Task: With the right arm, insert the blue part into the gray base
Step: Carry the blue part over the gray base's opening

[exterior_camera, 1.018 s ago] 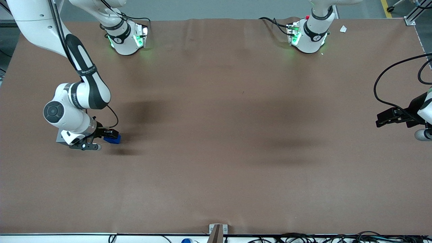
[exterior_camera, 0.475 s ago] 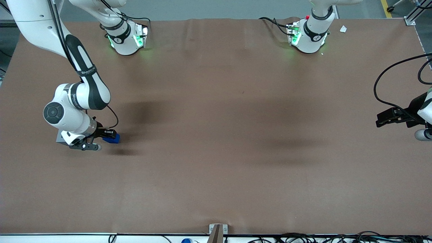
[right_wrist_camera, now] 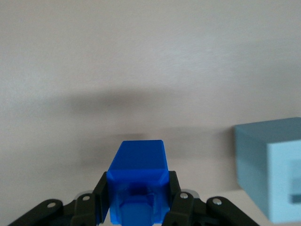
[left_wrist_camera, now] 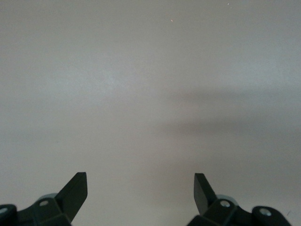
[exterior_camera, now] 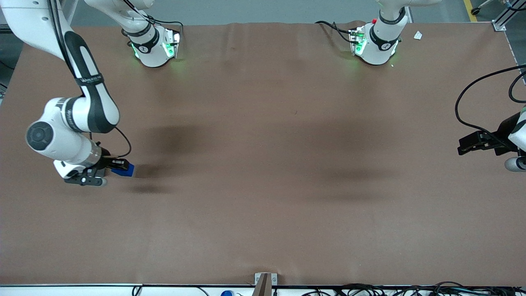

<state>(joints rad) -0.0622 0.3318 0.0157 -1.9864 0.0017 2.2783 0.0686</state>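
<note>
Aloft, end effector [right_wrist_camera: 137, 207] grips one blue part [right_wrist_camera: 138, 181]; one gray base [right_wrist_camera: 275, 167] nearby

Blue part [right_wrist_camera: 137, 181] in claw [right_wrist_camera: 136, 207] — seemingly beside gray base [right_wrist_camera: 270, 167]

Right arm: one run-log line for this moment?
gripper: shut on blue part | part: lifted off table | gray base: beside gripper, not inserted
</note>
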